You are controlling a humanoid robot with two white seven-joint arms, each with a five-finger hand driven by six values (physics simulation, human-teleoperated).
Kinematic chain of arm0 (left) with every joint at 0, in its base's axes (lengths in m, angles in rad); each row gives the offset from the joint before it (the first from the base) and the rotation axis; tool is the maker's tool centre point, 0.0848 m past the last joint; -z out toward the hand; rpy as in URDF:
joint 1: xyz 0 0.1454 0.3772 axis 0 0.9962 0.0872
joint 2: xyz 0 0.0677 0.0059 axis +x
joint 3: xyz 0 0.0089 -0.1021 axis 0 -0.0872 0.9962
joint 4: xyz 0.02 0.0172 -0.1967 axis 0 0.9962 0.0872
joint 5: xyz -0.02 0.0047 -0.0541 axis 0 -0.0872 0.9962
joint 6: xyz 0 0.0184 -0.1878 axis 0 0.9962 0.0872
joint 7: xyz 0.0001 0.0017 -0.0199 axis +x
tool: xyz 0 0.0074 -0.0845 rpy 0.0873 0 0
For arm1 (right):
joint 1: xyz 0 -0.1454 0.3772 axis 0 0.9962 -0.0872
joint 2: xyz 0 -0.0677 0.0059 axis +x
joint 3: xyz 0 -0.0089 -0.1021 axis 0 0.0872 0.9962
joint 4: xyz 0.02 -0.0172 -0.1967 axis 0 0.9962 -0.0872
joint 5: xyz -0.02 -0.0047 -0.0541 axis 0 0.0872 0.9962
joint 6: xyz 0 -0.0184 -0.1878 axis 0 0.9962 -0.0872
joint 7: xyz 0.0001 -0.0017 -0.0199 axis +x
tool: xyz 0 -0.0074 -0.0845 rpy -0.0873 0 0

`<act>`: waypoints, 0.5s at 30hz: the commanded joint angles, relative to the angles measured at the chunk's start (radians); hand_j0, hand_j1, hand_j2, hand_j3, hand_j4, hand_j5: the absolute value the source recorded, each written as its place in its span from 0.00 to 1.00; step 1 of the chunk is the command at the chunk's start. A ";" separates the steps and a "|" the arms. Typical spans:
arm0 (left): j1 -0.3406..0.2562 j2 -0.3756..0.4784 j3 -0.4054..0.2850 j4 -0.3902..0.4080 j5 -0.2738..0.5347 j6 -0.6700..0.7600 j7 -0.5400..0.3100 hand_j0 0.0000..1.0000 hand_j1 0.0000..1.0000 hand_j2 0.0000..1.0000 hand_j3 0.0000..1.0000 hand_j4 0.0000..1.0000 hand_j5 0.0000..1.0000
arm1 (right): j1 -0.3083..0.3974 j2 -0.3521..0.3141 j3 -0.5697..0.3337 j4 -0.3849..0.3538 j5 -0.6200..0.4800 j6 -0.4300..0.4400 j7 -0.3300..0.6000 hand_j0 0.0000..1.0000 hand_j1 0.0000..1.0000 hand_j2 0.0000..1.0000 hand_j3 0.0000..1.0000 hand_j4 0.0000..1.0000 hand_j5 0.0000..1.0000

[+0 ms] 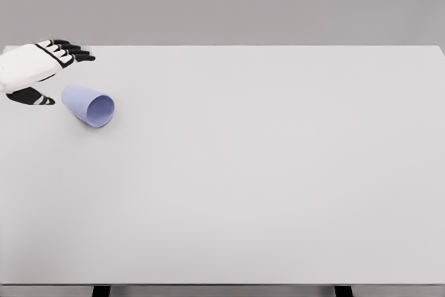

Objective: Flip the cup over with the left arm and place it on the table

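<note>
A light blue cup point(88, 105) lies on its side on the white table point(264, 172), near the far left, its open mouth turned toward the front right. My left hand point(52, 67) hovers just left of and behind the cup, apart from it. The fingers are stretched out toward the right and the thumb points down beside the cup's base, holding nothing. The right arm does not show.
The table's far edge point(264, 46) runs just behind the hand. Its front edge point(222, 284) lies along the bottom of the picture, with two dark legs under it.
</note>
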 commanded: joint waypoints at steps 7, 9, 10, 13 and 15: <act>-0.026 0.001 -0.104 0.057 0.001 0.001 0.000 1.00 1.00 1.00 1.00 1.00 1.00 | 0.000 0.000 0.000 -0.001 0.000 0.000 -0.001 1.00 1.00 1.00 1.00 1.00 1.00; -0.046 -0.001 -0.127 0.076 0.000 0.001 0.000 1.00 1.00 1.00 1.00 1.00 1.00 | 0.000 0.000 0.000 -0.001 0.000 0.000 0.000 1.00 1.00 1.00 1.00 1.00 1.00; -0.064 -0.002 -0.145 0.093 -0.003 0.001 0.000 1.00 1.00 1.00 1.00 1.00 1.00 | 0.000 0.000 0.000 0.001 0.000 0.000 0.000 1.00 1.00 1.00 1.00 1.00 1.00; -0.069 -0.004 -0.145 0.104 -0.005 0.001 0.000 1.00 1.00 1.00 1.00 1.00 1.00 | 0.000 0.000 0.000 -0.001 0.000 0.000 -0.001 1.00 1.00 1.00 1.00 1.00 1.00; -0.071 -0.005 -0.153 0.104 -0.007 0.001 -0.002 1.00 1.00 1.00 1.00 1.00 1.00 | 0.000 0.000 0.000 0.001 0.000 0.000 0.000 1.00 1.00 1.00 1.00 1.00 1.00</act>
